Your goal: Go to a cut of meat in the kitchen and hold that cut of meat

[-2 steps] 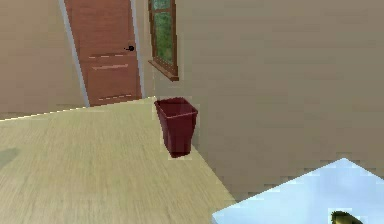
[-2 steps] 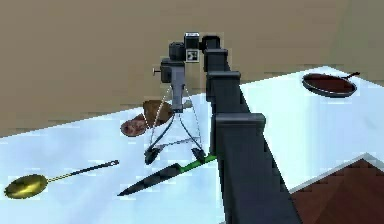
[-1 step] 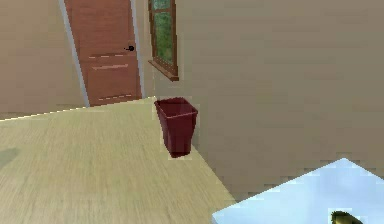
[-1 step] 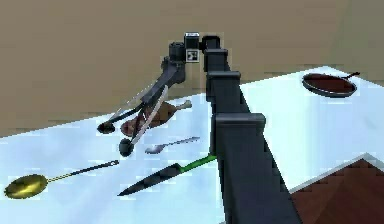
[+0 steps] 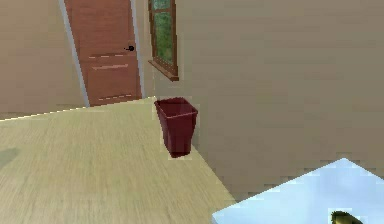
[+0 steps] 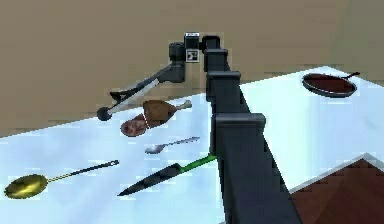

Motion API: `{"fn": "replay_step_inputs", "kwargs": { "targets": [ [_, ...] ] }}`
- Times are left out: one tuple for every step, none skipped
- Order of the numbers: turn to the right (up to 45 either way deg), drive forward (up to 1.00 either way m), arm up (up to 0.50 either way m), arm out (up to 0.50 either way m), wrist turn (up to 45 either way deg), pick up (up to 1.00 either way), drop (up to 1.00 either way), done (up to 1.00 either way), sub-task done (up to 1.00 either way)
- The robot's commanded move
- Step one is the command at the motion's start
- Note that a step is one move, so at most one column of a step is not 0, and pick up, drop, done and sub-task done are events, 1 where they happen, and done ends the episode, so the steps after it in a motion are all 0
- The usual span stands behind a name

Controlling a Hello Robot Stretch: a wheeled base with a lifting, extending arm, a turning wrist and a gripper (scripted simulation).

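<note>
A brown cut of meat (image 6: pixel 160 108) lies on the pale worktop (image 6: pixel 300 130), its long axis left to right and its bone end rightward. In the arm side view it sits just beneath the hand (image 6: pixel 112 106) (whose fingertips reach past it, leftward). Whether the hand holds anything, or how its fingers are set, cannot be told. No legible writing.

Kitchen: table (image 6: pixel 290 112) with knife (image 6: pixel 165 176), frying pan (image 6: pixel 330 85)
</note>
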Motion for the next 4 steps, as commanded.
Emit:
{"fn": "replay_step_inputs", "kwargs": {
  "targets": [
    [0.0,0.0,0.0,0.0,24.0,0.0,0.0,0.0,0.0],
    [0.0,0.0,-0.16,0.0,0.0,0.0,0.0,0.0,0.0],
    [0.0,0.0,0.0,0.0,0.0,1.0,0.0,0.0,0.0],
    [0.0,0.0,0.1,0.0,0.0,0.0,0.0,0.0,0.0]
  ]
}}
